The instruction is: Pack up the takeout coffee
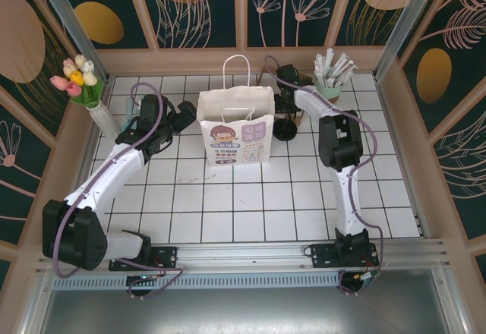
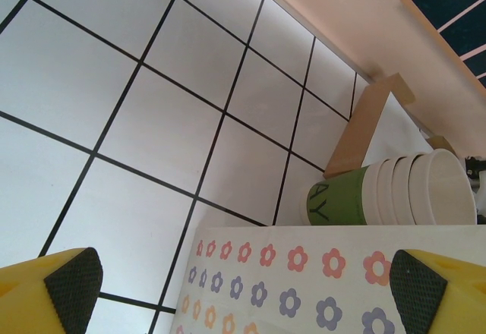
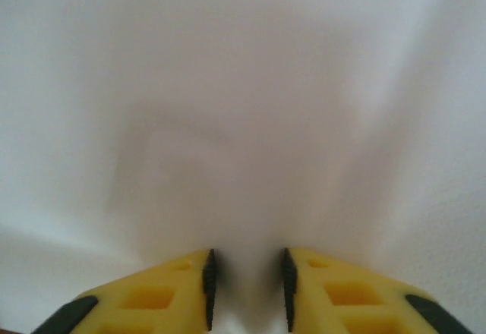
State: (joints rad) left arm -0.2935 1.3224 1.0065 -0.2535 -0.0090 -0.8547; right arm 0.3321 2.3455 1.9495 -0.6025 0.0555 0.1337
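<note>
The takeout coffee (image 1: pixel 286 130), dark with a black lid, is seen standing on the tiled bench (image 1: pixel 228 212), just right of the white paper bag (image 1: pixel 235 133). The left hand (image 2: pixel 243 281) is spread wide at the bag's flowered side. The right hand (image 3: pixel 247 277) is held nearly closed against white paper; whether anything is pinched cannot be told.

White paper bag (image 1: pixel 235 133) upright mid-table; bare tiles (image 1: pixel 228 205) in front.

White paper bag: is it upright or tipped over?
Upright: the white paper bag stands on its base, its handle pointing up.
</note>
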